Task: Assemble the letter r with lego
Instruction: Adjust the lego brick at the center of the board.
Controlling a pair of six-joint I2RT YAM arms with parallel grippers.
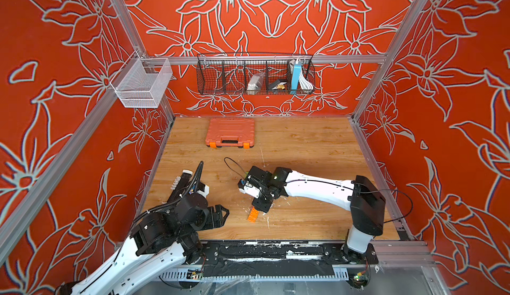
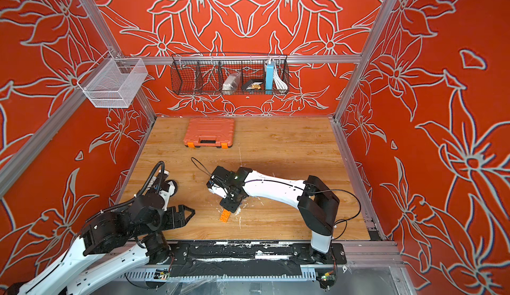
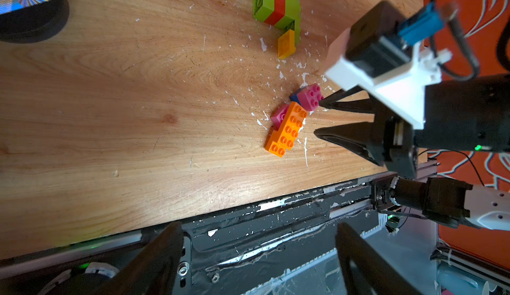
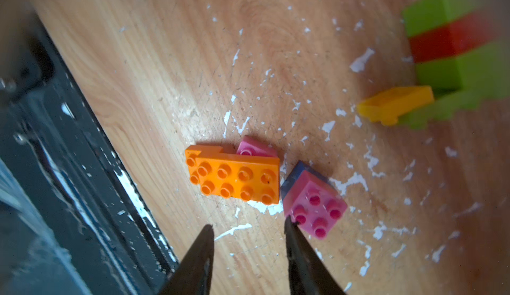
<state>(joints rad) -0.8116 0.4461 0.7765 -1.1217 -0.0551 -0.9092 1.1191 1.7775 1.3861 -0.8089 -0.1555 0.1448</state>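
In the right wrist view the right tool (image 4: 248, 223) sits at lower centre, jaws parted a moderate way and gripping nothing. The long orange brick (image 4: 234, 179) lies flat on the surface (image 4: 165, 86) just above the tips, its long axis running left to right across the gap. The pink brick (image 4: 314, 202), stacked on a blue brick (image 4: 292, 177), crowds one tip at centre right and could be bumped. The left tool (image 3: 259, 230), spread wide and empty, is farther off.

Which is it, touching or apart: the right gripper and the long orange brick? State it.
Apart. In the right wrist view, bare table shows between the right gripper and the long orange brick; its jaws stand open.
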